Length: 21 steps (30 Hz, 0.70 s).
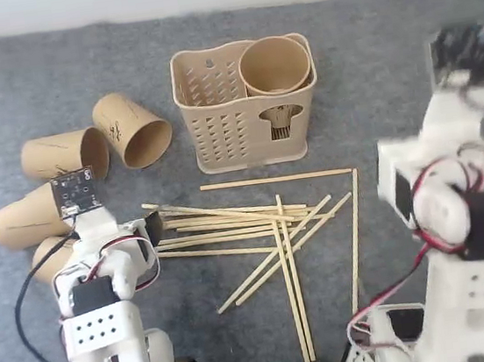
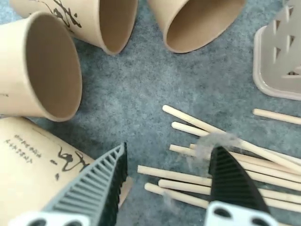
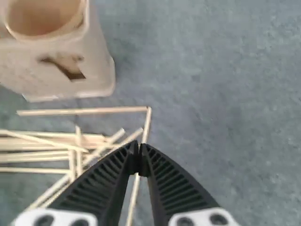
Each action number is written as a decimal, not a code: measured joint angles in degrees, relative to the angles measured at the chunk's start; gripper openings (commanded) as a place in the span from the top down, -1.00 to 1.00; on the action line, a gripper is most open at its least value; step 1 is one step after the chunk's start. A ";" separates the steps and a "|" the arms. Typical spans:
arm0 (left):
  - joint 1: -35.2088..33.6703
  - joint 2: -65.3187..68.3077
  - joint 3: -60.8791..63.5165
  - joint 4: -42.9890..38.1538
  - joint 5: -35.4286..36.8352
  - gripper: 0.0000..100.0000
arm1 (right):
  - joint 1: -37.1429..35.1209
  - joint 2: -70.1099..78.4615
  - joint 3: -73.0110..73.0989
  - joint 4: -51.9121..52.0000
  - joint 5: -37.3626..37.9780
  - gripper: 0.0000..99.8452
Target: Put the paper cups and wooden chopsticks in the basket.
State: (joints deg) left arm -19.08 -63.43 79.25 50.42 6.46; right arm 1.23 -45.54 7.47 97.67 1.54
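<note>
A beige slotted basket (image 1: 217,118) stands at the middle back with one paper cup (image 1: 274,64) upright inside it. Several paper cups lie on their sides at the left, among them one (image 1: 134,128) nearest the basket and another (image 1: 64,155) beside it. Wooden chopsticks (image 1: 266,231) lie scattered in front of the basket. My left gripper (image 2: 170,149) is open just above the carpet, between a lying cup (image 2: 33,174) and the chopstick ends (image 2: 188,174). My right gripper (image 3: 138,151) is shut, held above the right end of the chopsticks (image 3: 146,125), with nothing gripped.
Grey carpet (image 1: 387,66) covers the table. The left arm (image 1: 106,295) stands at the front left and the right arm (image 1: 457,207) at the front right. Open carpet lies to the right of the basket.
</note>
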 measured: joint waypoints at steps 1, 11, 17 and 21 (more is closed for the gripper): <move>-0.62 0.00 -0.09 0.09 0.00 0.47 | 1.41 -2.29 5.19 -2.20 1.32 0.98; -8.18 0.00 -10.20 11.78 -3.69 0.47 | 4.84 -7.47 56.53 -36.75 0.18 0.98; -14.24 0.00 -11.87 16.26 -16.00 0.47 | 5.27 -7.56 62.33 -40.79 -0.35 0.98; -18.20 0.00 -11.96 18.11 -21.27 0.47 | 5.36 -7.65 63.56 -41.58 -0.35 0.98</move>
State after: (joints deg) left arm -37.27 -63.43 67.30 68.53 -14.81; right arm 6.59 -53.19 71.03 56.09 1.19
